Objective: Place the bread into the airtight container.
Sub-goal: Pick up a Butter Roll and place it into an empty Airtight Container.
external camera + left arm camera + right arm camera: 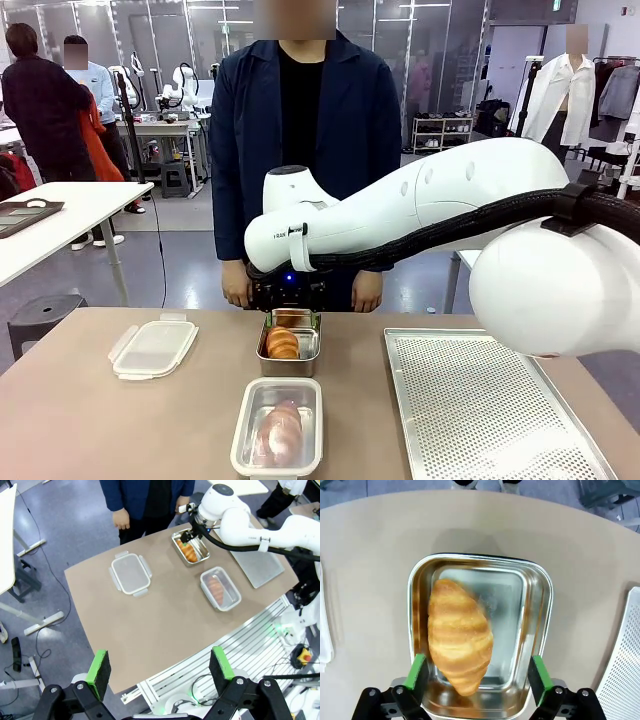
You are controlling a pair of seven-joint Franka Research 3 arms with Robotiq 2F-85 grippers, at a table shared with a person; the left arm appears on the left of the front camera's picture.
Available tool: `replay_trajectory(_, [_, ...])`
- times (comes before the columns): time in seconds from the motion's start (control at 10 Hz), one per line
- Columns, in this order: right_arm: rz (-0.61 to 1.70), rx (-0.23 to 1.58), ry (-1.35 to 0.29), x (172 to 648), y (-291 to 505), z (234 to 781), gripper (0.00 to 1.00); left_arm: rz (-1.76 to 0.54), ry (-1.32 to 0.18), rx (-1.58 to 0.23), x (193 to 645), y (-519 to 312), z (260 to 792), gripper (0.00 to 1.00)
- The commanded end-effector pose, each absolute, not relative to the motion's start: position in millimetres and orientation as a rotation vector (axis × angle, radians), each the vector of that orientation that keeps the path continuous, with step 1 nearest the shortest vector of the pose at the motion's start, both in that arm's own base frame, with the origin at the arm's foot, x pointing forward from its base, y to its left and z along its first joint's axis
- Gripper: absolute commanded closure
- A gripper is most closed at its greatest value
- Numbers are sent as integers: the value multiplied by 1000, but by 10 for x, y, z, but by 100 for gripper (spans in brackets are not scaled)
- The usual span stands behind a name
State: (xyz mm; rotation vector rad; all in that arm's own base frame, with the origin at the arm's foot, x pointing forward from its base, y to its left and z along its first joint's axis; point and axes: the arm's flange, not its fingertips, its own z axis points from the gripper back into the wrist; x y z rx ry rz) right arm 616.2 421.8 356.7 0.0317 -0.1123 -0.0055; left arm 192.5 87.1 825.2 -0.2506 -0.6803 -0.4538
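I see my right gripper (476, 677) with jaws wide open above the metal container (540, 595); the croissant (459, 635) lies free inside it on the tabletop (100, 420). My left gripper (160, 672) hangs high over the near edge, jaws open, holding nothing.

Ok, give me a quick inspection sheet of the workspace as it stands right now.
Surface: tan table, mostly bare.
Job's things: croissant lying in the metal container; clear lid off, at the left.
Clutter: clear plastic container holding another bread; perforated tray at the right.
Grippers: right gripper open above the croissant, not gripping it; left gripper open, high above the table.
Cables: black hose along the right arm.
Surroundings: person standing at the far side, hands down.
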Motion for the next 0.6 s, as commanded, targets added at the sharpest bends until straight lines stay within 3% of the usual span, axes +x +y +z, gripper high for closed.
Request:
replay_trajectory(0.0, [-16,20,-125,6188,4264,3621,0,-468,-683,-252,1917,870,8256,0])
replay_trajectory(0.5, [-4,32,-116,6164,4227,3588,0,-468,-683,-252,1917,870,8256,0])
